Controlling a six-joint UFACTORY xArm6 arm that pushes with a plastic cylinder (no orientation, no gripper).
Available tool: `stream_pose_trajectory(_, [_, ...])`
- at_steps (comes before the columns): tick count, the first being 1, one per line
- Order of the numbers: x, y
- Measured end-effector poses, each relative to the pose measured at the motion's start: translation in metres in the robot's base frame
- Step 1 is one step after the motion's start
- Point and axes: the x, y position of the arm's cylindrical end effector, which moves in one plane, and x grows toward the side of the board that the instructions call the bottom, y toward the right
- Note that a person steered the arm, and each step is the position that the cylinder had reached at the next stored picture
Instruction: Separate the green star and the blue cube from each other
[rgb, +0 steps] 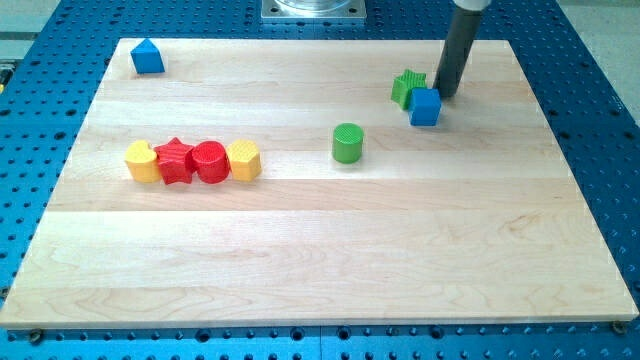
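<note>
The green star (407, 88) and blue cube (425, 106) sit touching at the far right of the worktop (320, 260), the cube nearer and to the right. The tip (446, 95) stands just right of the star, at the cube's far edge, seemingly placed to wedge them apart. There is no hand, only the rod. A green cylinder (347, 143) stands nearer, leftward.

Pale wooden board (320, 250) on a blue perforated bench (600, 120). Lay on it: blue house-shaped block (147, 57) near the top-left corner; a touching row at the view's left — yellow heart (142, 162), red star (176, 160), red cylinder (209, 161), yellow hexagon (244, 159); green cylinder (347, 143) mid-board; green star (407, 88) touching blue cube (425, 106) — upper right.
</note>
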Motion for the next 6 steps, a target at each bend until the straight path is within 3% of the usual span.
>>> stream_pose_trajectory(3, [0.006, -0.087])
stream_pose_trajectory(5, [0.009, -0.023])
stream_pose_trajectory(6, [0.035, -0.031])
